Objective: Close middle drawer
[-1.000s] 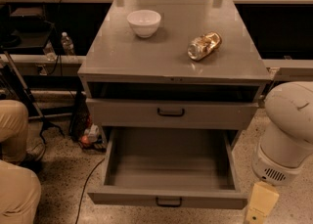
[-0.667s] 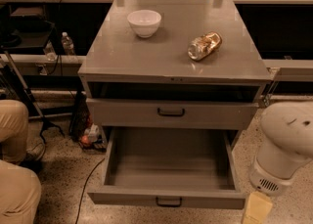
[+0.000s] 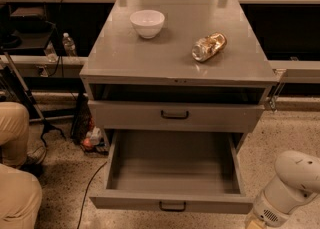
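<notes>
Gripper [image 3: 255,223]: lowest right corner of the view, under a white rounded arm housing [image 3: 295,180]. Only a cream tip shows, cut by the frame edge. Whether it is released or clenched cannot be told. It sits just beside the right front corner of the middle drawer [image 3: 125,202]; contact cannot be told.

Item, middle drawer: lowest in the grey cabinet, pulled well out toward the viewer over the speckled floor [image 3: 285,138]. Low flat front panel with one small black loop handle [image 3: 172,206] at its centre, facing the viewer. Long axis runs left to right and the open mouth faces up. Contents: deep tray with its plain grey floor showing from wall to wall.

Item, upper drawer [image 3: 125,115]: directly above, pushed in, with a taller front and a wider black handle [image 3: 175,115]. Over it is a dark slot [image 3: 175,93]; what it holds cannot be made out.

Item, cabinet top [image 3: 150,65]: carries a crumpled shiny gold-brown packet [image 3: 209,46] on its side toward the right. A white bowl [image 3: 147,23] stands upright farther back and to the left, well apart from the packet, its inside showing plain white.

Surroundings: tan trouser knees [image 3: 15,193] at near left; a clear water bottle [image 3: 68,44] upright on a ledge at far left
</notes>
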